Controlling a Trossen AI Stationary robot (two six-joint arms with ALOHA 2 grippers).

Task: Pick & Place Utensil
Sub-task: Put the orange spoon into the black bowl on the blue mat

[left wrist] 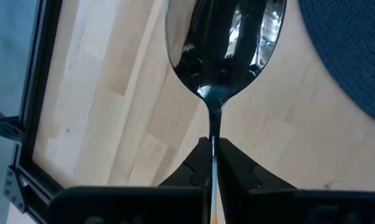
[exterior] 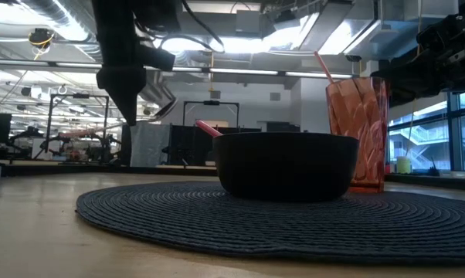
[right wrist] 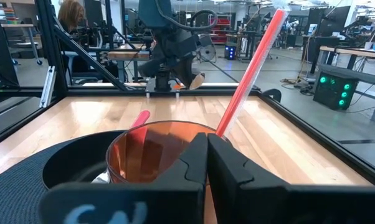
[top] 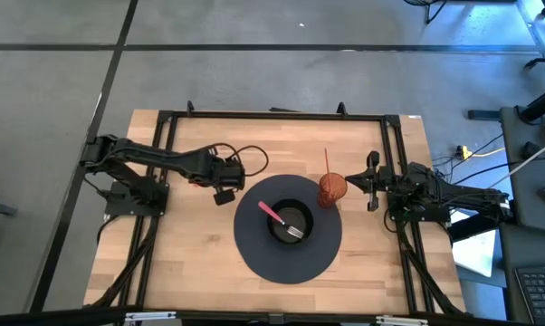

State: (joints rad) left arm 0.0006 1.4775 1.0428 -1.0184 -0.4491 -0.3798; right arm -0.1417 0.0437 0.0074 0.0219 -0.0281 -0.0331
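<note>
- Desk (top: pixel 191 263): we record a pale wooden top inside a black frame, with one arm at each side.
- Placemat (top: pixel 254 255): round, dark, woven, lying flat near the middle of the desk. It carries the bowl and, at its rim on the right arm's side, the cup.
- Bowl (top: pixel 280 232): black, upright at the centre of the placemat. We find one item in it, a fork (top: pixel 282 221) with a pink handle; its metal tines lie inside the bowl and its handle leans out over the rim toward the left arm.
- Cup (top: pixel 332 188): a translucent orange tumbler, upright, just beside the bowl. We find one item in it, a red straw (top: pixel 327 161), which tilts and rises above the rim.
- Spoon (left wrist: pixel 222 43): dark and glossy, the utensil in play. It is held in the air above bare wood just off the placemat's edge, bowl end forward of the gripper.
- Left gripper (top: pixel 225 193): we note its jaws closed tight on the spoon's thin handle.
- Right gripper (top: pixel 370 187): it sits just beside the cup on the side away from the bowl; we see its jaws pressed together and holding nothing.
</note>
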